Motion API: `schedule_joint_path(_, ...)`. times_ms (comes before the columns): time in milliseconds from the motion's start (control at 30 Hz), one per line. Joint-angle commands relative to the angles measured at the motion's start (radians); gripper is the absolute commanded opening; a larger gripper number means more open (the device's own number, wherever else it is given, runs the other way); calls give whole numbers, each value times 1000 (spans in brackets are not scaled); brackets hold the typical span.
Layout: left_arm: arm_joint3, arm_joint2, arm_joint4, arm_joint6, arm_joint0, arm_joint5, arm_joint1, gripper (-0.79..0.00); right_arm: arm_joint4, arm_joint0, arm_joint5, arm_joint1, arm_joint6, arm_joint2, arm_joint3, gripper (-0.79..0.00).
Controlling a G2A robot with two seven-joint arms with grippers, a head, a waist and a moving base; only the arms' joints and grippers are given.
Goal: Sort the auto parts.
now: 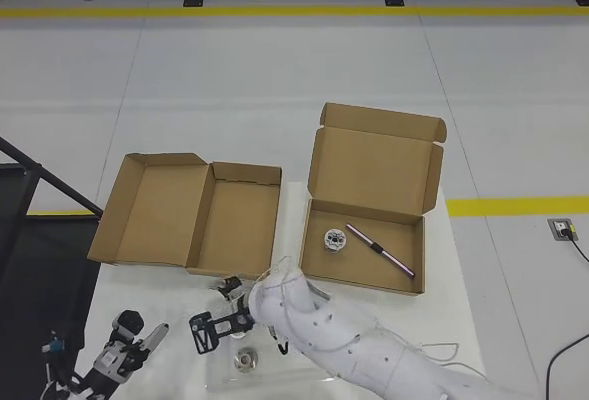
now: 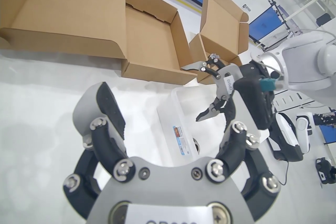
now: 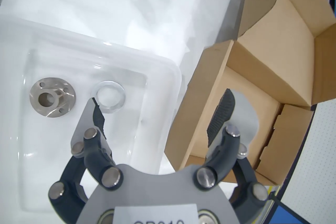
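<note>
Both tools stand apart over the table, with the parts split between a clear tray and a box.

The right tool, fingers wide and gripping nothing, hangs over the clear tray at the table's near edge. In the tray a metal flange and a clear ring lie side by side. The left tool, also spread and empty, is by the near left corner. Two open cardboard boxes sit along the far edge. The left box has nothing in it, and the right box holds a round part and a thin rod.
</note>
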Motion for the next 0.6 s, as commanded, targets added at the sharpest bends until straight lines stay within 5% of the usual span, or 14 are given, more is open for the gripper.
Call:
schedule_joint_path(0,0,2,3,0,-1,0,0,0,-57,-33,40,26,-35,21,-50,0)
schedule_joint_path(300,2,2,7,-2,-1,-1,-1,0,-241,-91,-104,142,-387,102,-209,0)
schedule_joint_path(567,4,3,11,-9,-5,1,-1,0,-259,-99,-240,143,-318,79,-237,0)
